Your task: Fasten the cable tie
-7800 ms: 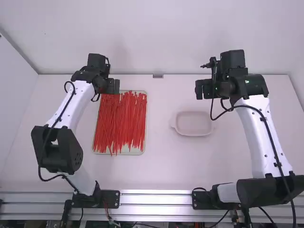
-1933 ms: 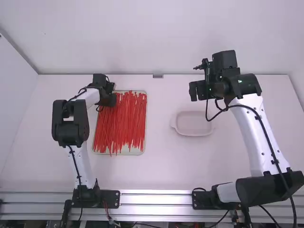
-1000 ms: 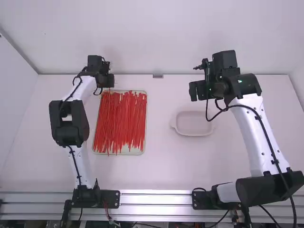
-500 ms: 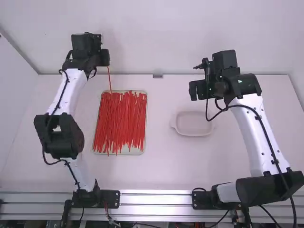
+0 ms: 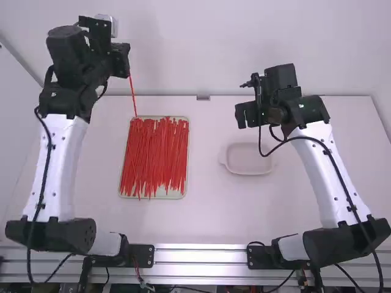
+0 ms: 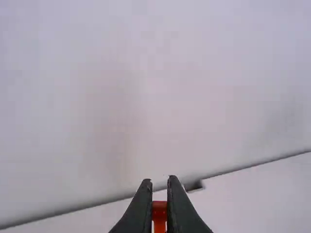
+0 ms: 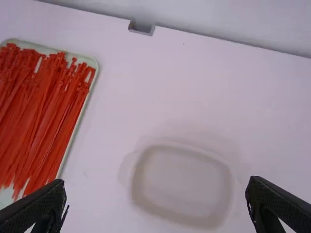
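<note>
Your left gripper is pinching one red cable tie between jaws nearly closed on it, high over the far left of the table; the tie is hanging down, its lower end reaching the far edge of the tray, where the pile of red ties is lying; your right gripper is hovering with jaws spread wide, holding nothing, near the far side of the pale dish.

The left arm's fingers pinch a red cable tie, with a white wall beyond.
</note>
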